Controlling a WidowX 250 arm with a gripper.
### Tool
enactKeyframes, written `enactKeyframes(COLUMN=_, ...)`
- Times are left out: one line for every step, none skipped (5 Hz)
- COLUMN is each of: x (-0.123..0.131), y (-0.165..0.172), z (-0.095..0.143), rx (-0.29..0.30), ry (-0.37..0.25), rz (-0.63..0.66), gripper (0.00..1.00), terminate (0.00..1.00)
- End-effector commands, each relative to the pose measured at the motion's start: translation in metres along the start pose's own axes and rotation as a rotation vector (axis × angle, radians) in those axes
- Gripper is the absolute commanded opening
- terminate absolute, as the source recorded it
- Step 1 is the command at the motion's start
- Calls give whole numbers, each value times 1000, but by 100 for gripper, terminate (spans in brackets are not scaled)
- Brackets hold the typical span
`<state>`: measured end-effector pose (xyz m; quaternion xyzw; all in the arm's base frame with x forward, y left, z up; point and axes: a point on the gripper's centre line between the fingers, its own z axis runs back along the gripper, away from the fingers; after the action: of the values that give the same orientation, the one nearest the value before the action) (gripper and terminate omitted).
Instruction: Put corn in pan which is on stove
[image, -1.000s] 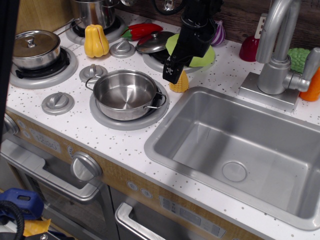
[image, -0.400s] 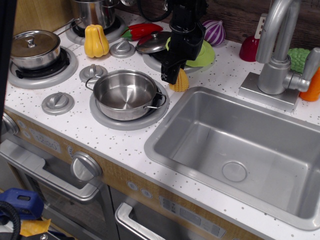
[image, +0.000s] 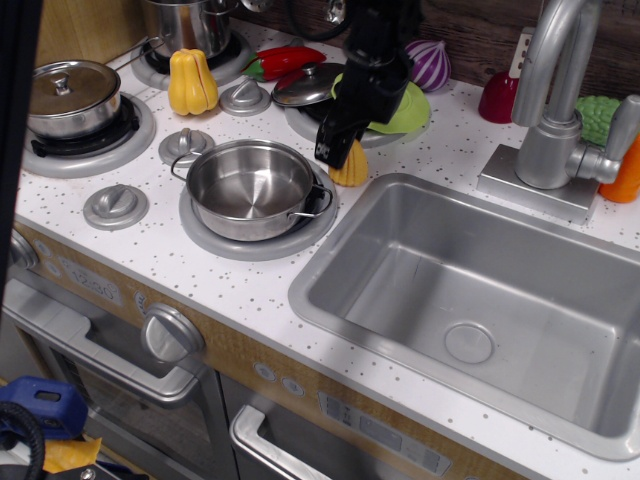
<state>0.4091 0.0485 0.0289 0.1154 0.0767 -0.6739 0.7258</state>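
Note:
The corn (image: 354, 170) is a small yellow cob at the sink's far-left corner, just right of the pan (image: 250, 190). The pan is a shallow shiny steel pan with wire handles, empty, on the stove's front right burner (image: 215, 243). My gripper (image: 338, 152) comes down from the back, and its black fingers are closed around the upper part of the corn. The corn leans slightly towards the pan, with its base low at the countertop. The stove (image: 110, 280) has a white speckled top and a wood-coloured front.
A yellow squash toy (image: 192, 82), a lidded pot (image: 70, 95) and a tall pot (image: 190, 22) stand at the back left. A red pepper (image: 285, 60), a steel lid (image: 310, 88), a green plate (image: 400, 112) and a purple onion (image: 432, 65) lie behind. The sink (image: 470, 300) and faucet (image: 550, 100) are to the right.
The gripper has moved left and down onto the corn and closed on it. The corn has shifted slightly left towards the pan and tilted.

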Motion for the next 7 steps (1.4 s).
enactKeyframes(x=-24, y=3, z=58, rx=102, ry=81, rz=17, gripper=0, terminate=0)
enactKeyframes(x=-33, y=-11, z=64, rx=92, ry=116, rz=34, gripper=0, terminate=0)
enactKeyframes(x=-44, y=-28, z=69, rx=90, ry=141, rz=48, gripper=0, terminate=0)
enactKeyframes(x=-57, y=-45, z=69, rx=87, ry=159, rz=54, gripper=0, terminate=0)
enactKeyframes(x=-65, y=-59, z=76, rx=90, ry=193, rz=56, gripper=0, terminate=0)
enactKeyframes(x=-74, y=-72, z=74, rx=92, ry=195, rz=56, gripper=0, terminate=0)
enactKeyframes(x=-81, y=-78, z=59, rx=91, ry=156, rz=47, gripper=0, terminate=0)
